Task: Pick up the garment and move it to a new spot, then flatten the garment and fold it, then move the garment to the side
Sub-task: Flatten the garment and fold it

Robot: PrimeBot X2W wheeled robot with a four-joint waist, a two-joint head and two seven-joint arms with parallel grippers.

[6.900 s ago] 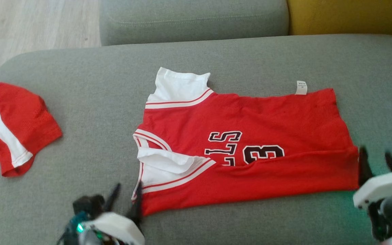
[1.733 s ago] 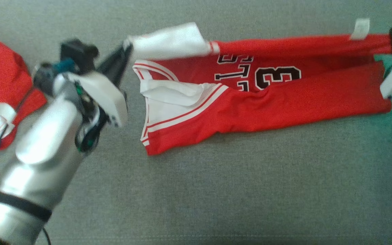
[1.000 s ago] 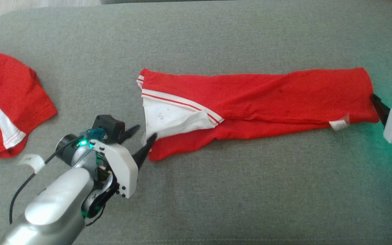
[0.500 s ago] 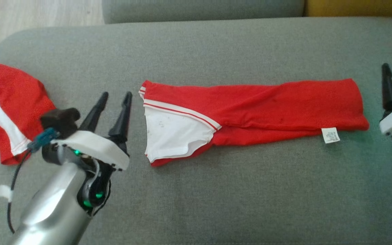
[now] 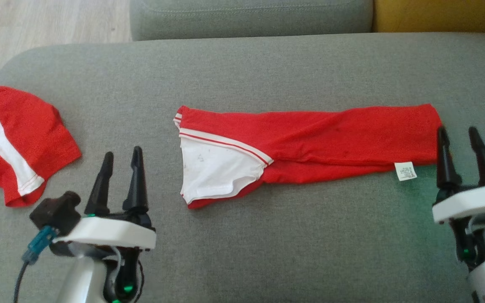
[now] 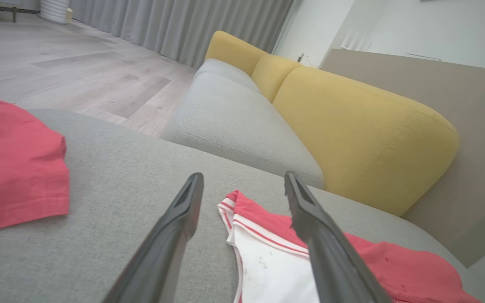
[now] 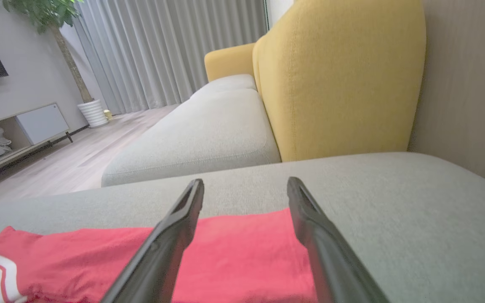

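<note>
The red garment (image 5: 310, 139) lies in the middle of the grey sofa seat (image 5: 267, 248), folded into a long narrow strip that runs from left to right. At its left end a white panel (image 5: 213, 172) with red and white striped trim faces up. Near its right end a small white label (image 5: 406, 171) sticks out from the near edge onto the seat.

The left pincer (image 5: 123, 152) is near the garment's left end but apart from it, over bare seat. Its two fingers are spread and point away from the robot, with nothing between them. The right pincer (image 5: 457, 129) is just beside the garment's right end, its fingers also spread and empty. Whether its inner finger touches the cloth cannot be told.

A second red garment with a white stripe (image 5: 19, 139) lies well apart at the seat's left edge. Beyond the seat are another grey cushion (image 5: 251, 19) and, to its right, a yellow cushion (image 5: 436, 17). Pale wooden floor (image 5: 49, 29) shows at the upper left.
</note>
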